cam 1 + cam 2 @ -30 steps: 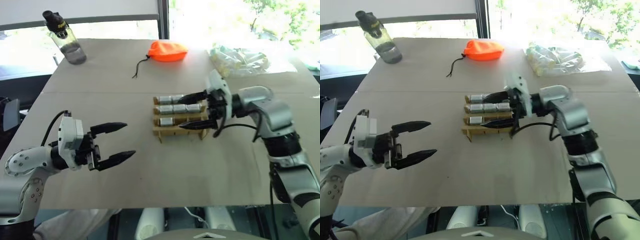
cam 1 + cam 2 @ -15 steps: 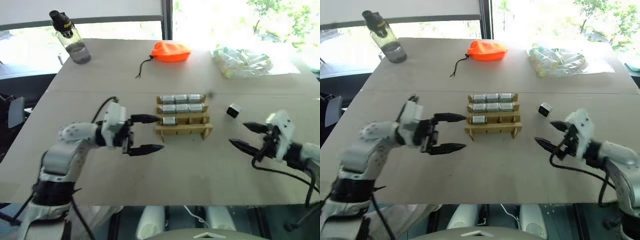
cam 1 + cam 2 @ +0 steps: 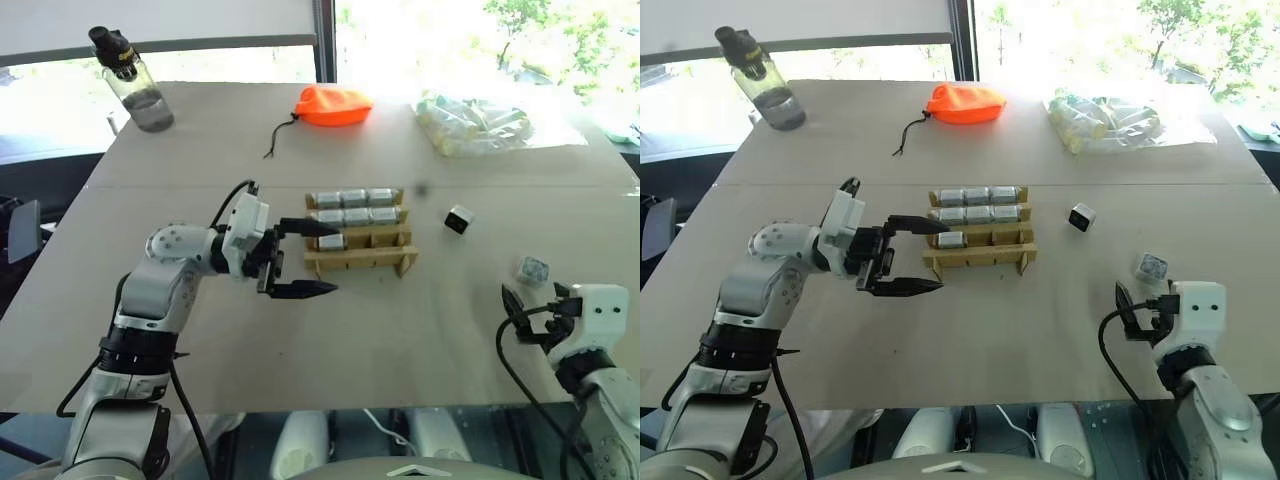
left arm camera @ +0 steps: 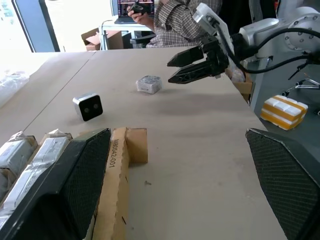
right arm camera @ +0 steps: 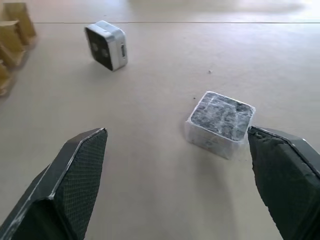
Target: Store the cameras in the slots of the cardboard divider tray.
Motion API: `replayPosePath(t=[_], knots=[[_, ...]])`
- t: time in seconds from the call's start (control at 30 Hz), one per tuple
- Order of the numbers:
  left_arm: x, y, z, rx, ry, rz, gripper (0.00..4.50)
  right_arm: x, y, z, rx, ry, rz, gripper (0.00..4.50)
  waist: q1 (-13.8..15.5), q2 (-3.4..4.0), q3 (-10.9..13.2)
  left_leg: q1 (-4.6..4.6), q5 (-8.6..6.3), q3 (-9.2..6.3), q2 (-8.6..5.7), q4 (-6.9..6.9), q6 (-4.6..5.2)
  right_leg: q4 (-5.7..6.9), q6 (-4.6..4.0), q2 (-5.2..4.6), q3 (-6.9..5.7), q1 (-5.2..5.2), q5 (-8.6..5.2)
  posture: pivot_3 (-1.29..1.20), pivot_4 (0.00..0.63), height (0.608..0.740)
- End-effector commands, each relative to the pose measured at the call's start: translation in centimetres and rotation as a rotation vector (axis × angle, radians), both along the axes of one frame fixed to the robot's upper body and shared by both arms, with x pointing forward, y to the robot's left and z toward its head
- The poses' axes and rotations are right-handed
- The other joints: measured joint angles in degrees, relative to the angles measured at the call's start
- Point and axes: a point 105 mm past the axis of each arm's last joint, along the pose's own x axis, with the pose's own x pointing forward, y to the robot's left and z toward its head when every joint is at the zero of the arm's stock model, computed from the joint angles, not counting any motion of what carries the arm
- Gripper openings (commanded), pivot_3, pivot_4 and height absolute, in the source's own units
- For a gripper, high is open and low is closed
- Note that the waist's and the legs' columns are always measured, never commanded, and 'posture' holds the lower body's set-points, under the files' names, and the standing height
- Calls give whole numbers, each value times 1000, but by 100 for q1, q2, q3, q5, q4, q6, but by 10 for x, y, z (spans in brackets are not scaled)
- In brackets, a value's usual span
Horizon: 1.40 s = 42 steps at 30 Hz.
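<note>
On the table [image 3: 400, 330] we see our left gripper [image 3: 305, 258] spread wide beside the tray [image 3: 360, 262] holding seven cameras [image 3: 355, 215]; our right gripper [image 5: 175, 165] gapes near two loose cameras [image 3: 532, 268].

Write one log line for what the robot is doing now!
left gripper: open, beside tan cardboard divider tray | right gripper: open, near loose silver-grey cube camera

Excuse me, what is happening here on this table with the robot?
A two-armed robot is storing small cameras in the cardboard divider tray. Seven slots hold cameras already. Two cameras lie loose on the table: a black-faced camera and a wrapped camera. The right gripper is open, pointing at the wrapped one. The left gripper, open, is beside the tray.
</note>
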Motion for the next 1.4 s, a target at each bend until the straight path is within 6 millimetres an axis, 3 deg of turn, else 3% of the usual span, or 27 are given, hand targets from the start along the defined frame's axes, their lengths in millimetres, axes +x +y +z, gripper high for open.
replayPosePath(t=[0.03,0.27,0.67,0.77,0.83,0.9,0.97,1.03,1.17,1.27,1.4], knots=[[-4,-2,7,-9,-38,-10,4500,11,0,0,-10,-50,-108,4440,-9,0,0,-1,0,-1,0,-1,0,0,-1,1,0,-1,0,0,150,740],[-8,1,10,-4,-62,14,4500,39,-18,-15,42,-44,-331,4440,-70,-1,-1,-5,0,-1,-2,-2,0,0,-3,-5,3,-4,1,0,150,740],[-3,7,13,16,-120,123,4500,53,-12,-24,159,-55,-358,4440,-96,0,-1,-4,0,-3,-3,-8,0,3,-3,-7,21,-4,2,0,150,740],[-4,7,11,22,-120,130,4500,54,-12,-24,159,-56,-363,3636,-96,0,-1,-4,0,-3,-3,-8,0,3,-3,-8,22,-5,2,0,150,740],[-3,7,11,23,-118,136,4500,54,-10,-23,159,-58,-359,2674,-97,0,-1,-4,0,-3,-2,-8,0,2,-4,-7,22,-5,2,0,150,740],[-2,8,11,22,-112,138,4500,54,-6,-21,143,-64,-344,2003,-96,0,0,-4,0,-3,-3,-8,0,2,-4,-8,22,-5,2,0,150,740],[0,8,11,25,-105,140,4500,56,-2,-17,96,-77,-312,2003,-98,0,0,-4,0,-2,-2,-8,0,2,-3,-8,22,-5,2,0,150,740],[4,8,9,39,-80,160,4500,59,5,-8,59,-105,-246,2003,-99,0,-1,-4,0,-2,-3,-8,0,2,-3,-7,22,-5,2,0,150,740],[16,5,9,54,-38,209,4500,64,44,7,151,-111,80,2003,-97,0,0,-4,0,-3,-4,-7,1,2,-3,-7,22,-4,2,0,150,740],[23,1,13,42,-2,216,4500,59,74,30,-121,-188,415,2003,-92,2,1,-5,0,-3,-5,-7,2,1,-3,-6,22,-4,2,0,150,740],[31,-6,19,18,81,220,4500,52,96,42,-501,-278,729,2003,-93,-4,2,-6,-9,5,-13,1,17,-3,0,-9,9,-4,2,0,150,740]])
